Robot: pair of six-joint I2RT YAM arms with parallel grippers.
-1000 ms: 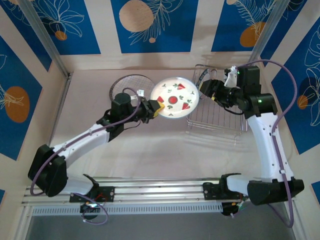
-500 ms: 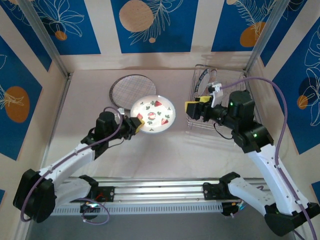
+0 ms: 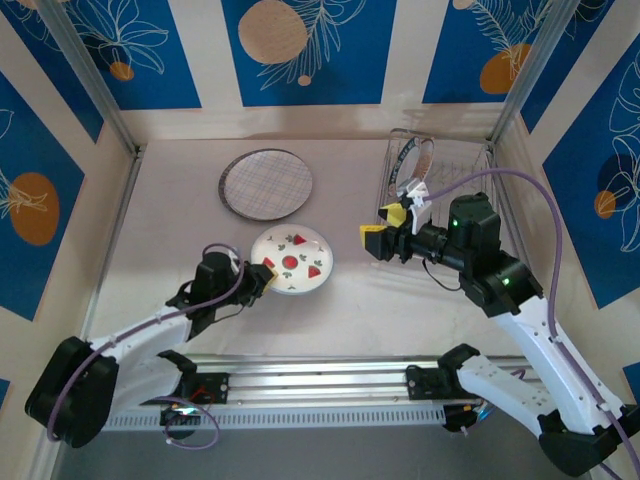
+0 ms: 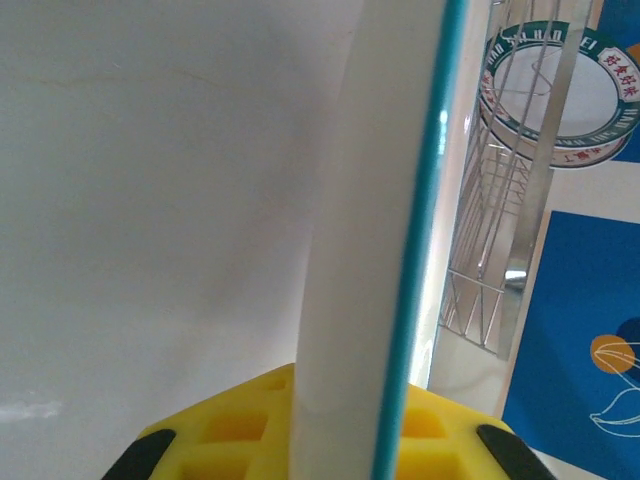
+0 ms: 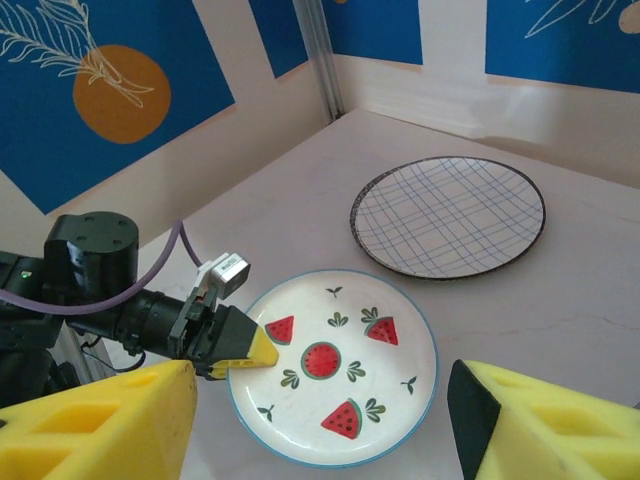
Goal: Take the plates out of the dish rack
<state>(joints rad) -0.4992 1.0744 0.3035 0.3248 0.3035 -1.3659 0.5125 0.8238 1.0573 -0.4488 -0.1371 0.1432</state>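
Fruit plate [image 3: 291, 259] flat at table centre, my left claw [image 3: 262, 277] clenched on its 8 o'clock rim. Set-down step; next: let go, back off. Right claw [image 3: 383, 227] released, empty. Lettered plate [image 3: 412, 160] in rack [image 3: 392, 150], 2 o'clock.

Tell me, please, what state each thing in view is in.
watermelon plate, face up, rim gripped by left gripper
crosshatched plate, lying flat on the table
lettered plate, upright in the dish rack
left gripper, shut on the watermelon plate
right gripper, open, empty
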